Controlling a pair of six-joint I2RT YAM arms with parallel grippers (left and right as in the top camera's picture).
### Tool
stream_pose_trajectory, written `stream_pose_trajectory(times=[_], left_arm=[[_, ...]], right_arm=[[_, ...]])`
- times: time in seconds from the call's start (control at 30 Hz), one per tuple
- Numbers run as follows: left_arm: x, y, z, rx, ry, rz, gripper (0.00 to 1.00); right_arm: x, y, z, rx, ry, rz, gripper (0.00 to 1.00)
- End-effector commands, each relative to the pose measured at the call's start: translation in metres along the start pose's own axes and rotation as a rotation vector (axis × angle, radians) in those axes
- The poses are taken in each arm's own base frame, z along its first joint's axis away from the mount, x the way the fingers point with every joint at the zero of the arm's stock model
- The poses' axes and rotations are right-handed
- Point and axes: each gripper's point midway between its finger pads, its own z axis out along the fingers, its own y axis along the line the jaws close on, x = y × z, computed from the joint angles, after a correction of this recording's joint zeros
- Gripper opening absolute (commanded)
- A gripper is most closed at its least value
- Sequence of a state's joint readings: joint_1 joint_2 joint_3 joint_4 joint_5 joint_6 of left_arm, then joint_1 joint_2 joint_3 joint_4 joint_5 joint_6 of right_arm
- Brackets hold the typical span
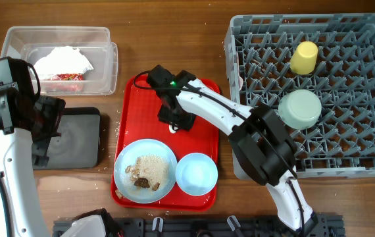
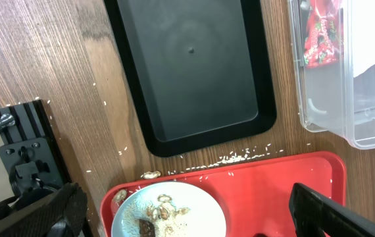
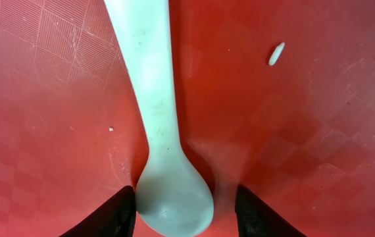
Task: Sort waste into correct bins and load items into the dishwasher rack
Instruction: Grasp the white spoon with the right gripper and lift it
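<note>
Count on the bench (image 1: 174,39): 1 red tray (image 1: 135,118), 1 grey rack (image 1: 352,85), 2 bins (1 clear tub (image 1: 16,39), 1 black tray (image 1: 79,141)), and 2 arms, left arm (image 1: 6,85) and right arm (image 1: 207,105). Dishes: 2 bowls (1 pale blue bowl (image 1: 196,174), 1 mint-green bowl (image 1: 300,108)), 1 pale blue plate (image 1: 125,161), 1 yellow cup (image 1: 304,57), 1 white spoon (image 3: 154,99). Waste: 1 white napkin clump (image 1: 62,60), red-and-white wrappers (image 2: 319,36) whose number I can't read, 1 heap of rice scraps (image 1: 153,166) with a few brown bits (image 1: 140,180), plus loose rice grains (image 2: 237,158), too many to count.
</note>
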State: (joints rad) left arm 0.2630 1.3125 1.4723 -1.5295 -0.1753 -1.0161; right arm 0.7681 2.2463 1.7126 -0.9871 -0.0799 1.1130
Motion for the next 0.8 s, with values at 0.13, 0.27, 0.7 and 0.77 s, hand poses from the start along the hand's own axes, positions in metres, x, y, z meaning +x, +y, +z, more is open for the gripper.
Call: stream_pose_trajectory(times=[0.13, 0.27, 0.7, 0.77], left_arm=[[-0.003, 0.003, 0.000, -0.008, -0.016, -0.021, 1.00], [-0.003, 0.003, 0.000, -0.008, -0.016, -0.021, 1.00], [-0.003, 0.003, 0.000, -0.008, -0.016, -0.021, 1.00], [-0.003, 0.003, 0.000, -0.008, -0.016, -0.021, 1.00]], right_arm=[[0.001, -0.021, 0.027, 0.123, -0.015, -0.023, 0.50], [-0.002, -0.019, 0.027, 0.117, -0.027, -0.105, 0.32], [-0.010, -0.012, 0.019, 0.103, -0.043, -0.193, 0.34], [-0.015, -0.007, 0.011, 0.086, -0.053, -0.221, 0.34]])
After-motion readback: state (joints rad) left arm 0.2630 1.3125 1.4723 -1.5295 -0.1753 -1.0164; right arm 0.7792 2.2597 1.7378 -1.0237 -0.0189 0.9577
